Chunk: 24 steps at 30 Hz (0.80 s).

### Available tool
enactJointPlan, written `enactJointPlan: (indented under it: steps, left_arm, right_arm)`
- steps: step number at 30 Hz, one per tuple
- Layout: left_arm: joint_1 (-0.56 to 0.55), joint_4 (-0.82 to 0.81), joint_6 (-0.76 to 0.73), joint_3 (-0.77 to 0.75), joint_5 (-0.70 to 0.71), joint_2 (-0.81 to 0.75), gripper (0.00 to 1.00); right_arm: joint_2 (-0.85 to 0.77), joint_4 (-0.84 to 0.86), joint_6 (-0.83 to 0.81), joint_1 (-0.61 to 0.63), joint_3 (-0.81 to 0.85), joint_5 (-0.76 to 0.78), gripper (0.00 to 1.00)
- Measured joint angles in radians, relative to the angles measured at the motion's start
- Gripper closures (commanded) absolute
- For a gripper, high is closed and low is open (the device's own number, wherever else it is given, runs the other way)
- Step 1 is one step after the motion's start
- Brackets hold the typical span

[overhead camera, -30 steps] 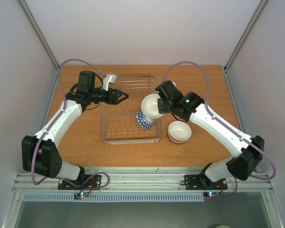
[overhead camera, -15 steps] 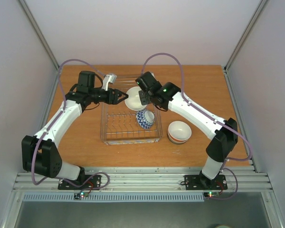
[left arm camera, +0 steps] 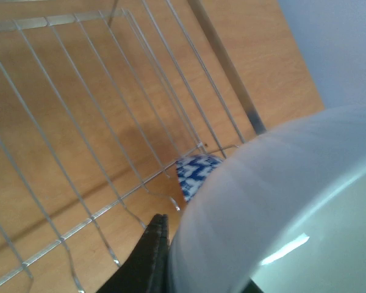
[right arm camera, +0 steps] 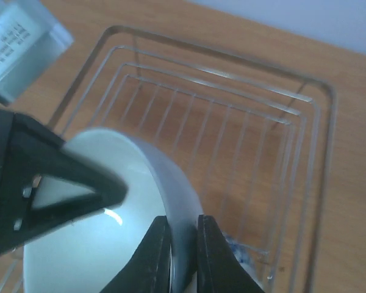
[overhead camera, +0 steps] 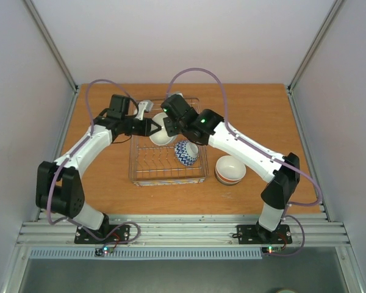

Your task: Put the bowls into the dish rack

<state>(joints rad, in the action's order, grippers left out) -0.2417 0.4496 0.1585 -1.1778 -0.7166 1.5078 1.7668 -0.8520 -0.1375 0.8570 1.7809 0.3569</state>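
A plain white bowl (overhead camera: 161, 137) hangs tilted over the far left part of the dish rack (overhead camera: 134, 165), held from both sides. My right gripper (overhead camera: 169, 126) is shut on its rim, one finger inside and one outside, as the right wrist view shows (right arm camera: 180, 227). My left gripper (overhead camera: 153, 127) is shut on the opposite rim. In the left wrist view one of its fingers (left arm camera: 154, 247) presses the white bowl's (left arm camera: 280, 183) outer wall. A blue-white zigzag bowl (overhead camera: 186, 152) leans on its side among the rack's tines, also seen as a blue patch (left arm camera: 194, 174) past the white bowl.
A white bowl with an orange-red band (overhead camera: 230, 170) stands upright on the wooden table just right of the rack. The rack's wire rim (right arm camera: 232, 73) and floor (left arm camera: 79, 91) lie beneath the held bowl. Grey walls and metal posts bound the table.
The right arm carried the white bowl leftward from the rack's right edge to its far left part. The left gripper moved in to meet it and closed on the rim.
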Motion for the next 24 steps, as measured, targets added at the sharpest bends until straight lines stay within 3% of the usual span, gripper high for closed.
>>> enactJointPlan:
  steps: [4,5,6,7,8,10,13,19,24]
  left_arm:
    - [-0.012,0.038,0.017,0.002,0.049,0.032,1.00]
    - [-0.011,0.042,0.017,0.002,0.052,0.032,0.99]
    - [-0.010,0.046,0.017,0.002,0.053,0.032,1.00]
    - [-0.009,0.049,0.015,0.002,0.053,0.032,1.00]
    - [-0.008,0.050,0.009,0.002,0.049,0.032,1.00]
    - [-0.005,0.051,-0.019,0.002,0.027,0.032,1.00]
    - [-0.002,0.052,-0.044,0.002,0.013,0.027,1.00]
    - [-0.018,0.041,-0.059,0.002,-0.010,0.011,1.00]
    - [-0.008,0.042,-0.068,0.002,-0.019,0.000,1.00]
  right_arm:
    - [0.015,0.031,0.002,0.031,0.020,0.025,0.97]
    - [0.018,0.033,-0.001,0.028,0.020,0.022,0.90]
    - [0.020,0.034,-0.002,0.027,0.020,0.020,0.75]
    - [0.020,0.034,-0.005,0.027,0.020,0.019,0.50]
    - [0.020,0.035,-0.003,0.027,0.017,0.017,0.34]
    - [0.005,0.058,-0.002,0.018,-0.008,0.011,0.15]
    - [-0.053,0.109,0.006,-0.011,-0.102,-0.026,0.15]
    - [-0.202,0.264,0.083,-0.144,-0.291,-0.371,0.15]
    - [-0.228,0.397,0.152,-0.219,-0.377,-0.606,0.12]
